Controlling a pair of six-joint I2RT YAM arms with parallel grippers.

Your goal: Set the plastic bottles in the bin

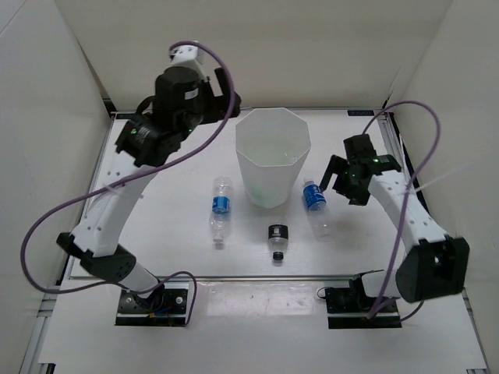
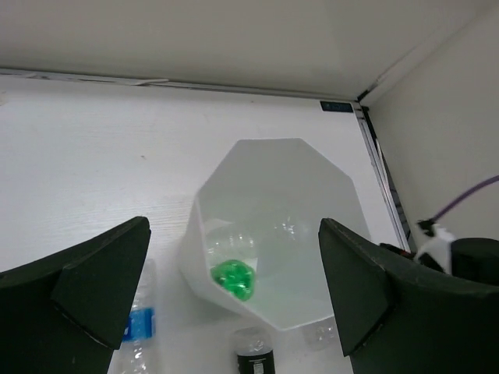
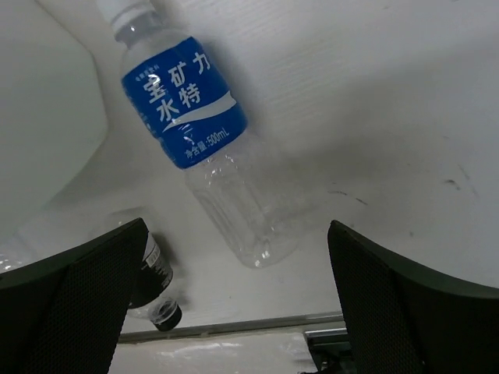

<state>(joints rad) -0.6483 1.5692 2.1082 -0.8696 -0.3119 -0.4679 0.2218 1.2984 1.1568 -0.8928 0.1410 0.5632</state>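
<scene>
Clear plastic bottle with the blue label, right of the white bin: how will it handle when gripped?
The clear blue-labelled plastic bottle looks empty, probably light. It lies on its side, so a nudge may roll it. Its thin wall may dent.

Bin (image 1: 269, 185): smooth white plastic, satin, slightly translucent. Green bottle (image 2: 234, 279): glossy see-through plastic. Blue-label bottle (image 3: 242, 202): thin clear plastic, glossy, ribbed, and its label is shiny printed film. Short bottle (image 1: 277, 240): clear plastic, black label, black cap. My right gripper (image 3: 235, 226): pads (image 3: 78, 312) are matt black with a fine grid texture. My left gripper (image 2: 234, 222): fingers (image 2: 86, 300) are matt black plastic, smooth. My left arm shell (image 1: 117, 206): smooth white plastic, slight sheen. Table (image 3: 405, 93): matt white, a few faint scuffs.
</scene>
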